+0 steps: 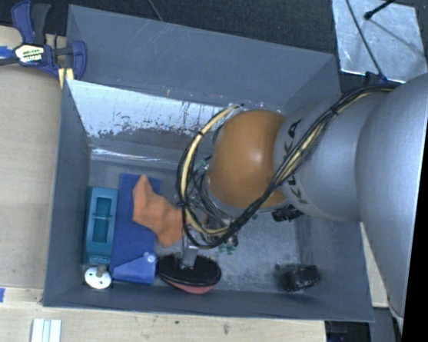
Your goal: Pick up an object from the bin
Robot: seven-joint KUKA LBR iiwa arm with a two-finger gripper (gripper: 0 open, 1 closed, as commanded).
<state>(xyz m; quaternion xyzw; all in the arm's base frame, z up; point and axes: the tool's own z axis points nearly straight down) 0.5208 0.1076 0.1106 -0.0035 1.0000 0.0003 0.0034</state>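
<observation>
Gripper (188, 261) sits low in the bin (72, 188), at the middle of the floor's near edge, right on top of a flat dark disc with a red rim (195, 278). Can't tell if it's open or clamped: the orange wrist cover (242, 162) and cable loops hide the business end, and nothing is visibly held. The disc lies flat on the floor just beside the near wall, touching or nearly touching a blue wedge-shaped block (137, 268) on its left. Further left are a crumpled orange soft piece (155, 212) lying on a blue flat sheet (132, 195), a teal box (100, 225) along the left wall, and a small white round part (96, 277) in the near-left corner. A small black item (296, 277) sits well apart, toward the near-right corner. My read on the disc: probably rigid, light and low-profile, with a smooth and likely slippery top, so pressing on the face gets nothing. Best hold is across the rim, spanning the short width and low enough to catch the widest part. Risks: the near wall crowds one side and the wedge the other, so orient the pinch clear of both. The disc may skate or tip on edge when squeezed. If it's rubbery, the rim will give; can't judge that from here.
</observation>
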